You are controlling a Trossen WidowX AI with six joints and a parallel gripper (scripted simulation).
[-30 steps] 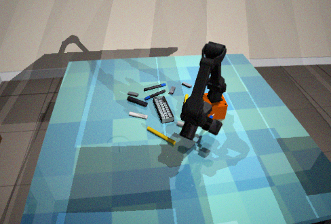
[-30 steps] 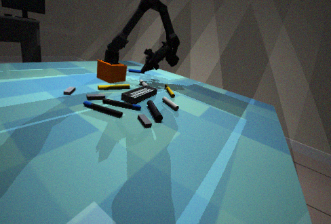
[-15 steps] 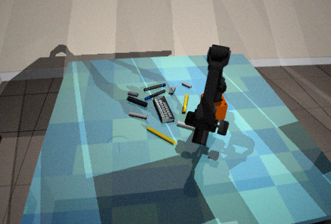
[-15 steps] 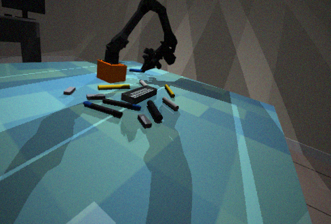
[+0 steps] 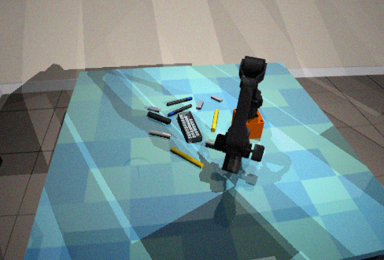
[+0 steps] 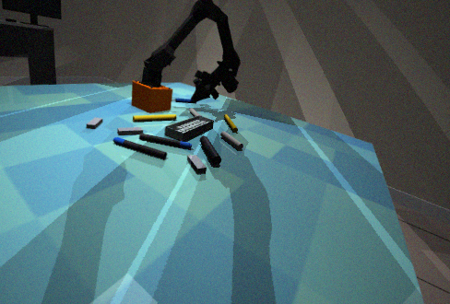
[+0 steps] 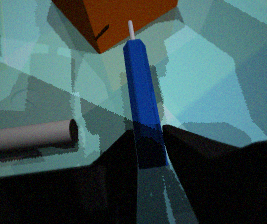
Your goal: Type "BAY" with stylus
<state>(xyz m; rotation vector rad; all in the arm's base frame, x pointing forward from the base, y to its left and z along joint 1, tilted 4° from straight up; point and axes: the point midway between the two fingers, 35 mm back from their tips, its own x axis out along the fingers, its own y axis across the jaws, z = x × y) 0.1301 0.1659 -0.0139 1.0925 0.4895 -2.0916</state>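
Jaws clamped on rear part of blue stylus point(image 7: 142, 95), so white tip stays free for pressing keys. Stylus held low above counter point(image 5: 118, 192), beside orange base point(image 7: 111, 20), apart from keyboard point(image 5: 190, 127). Long axis runs forward from jaws, tip toward base, away from keyboard.
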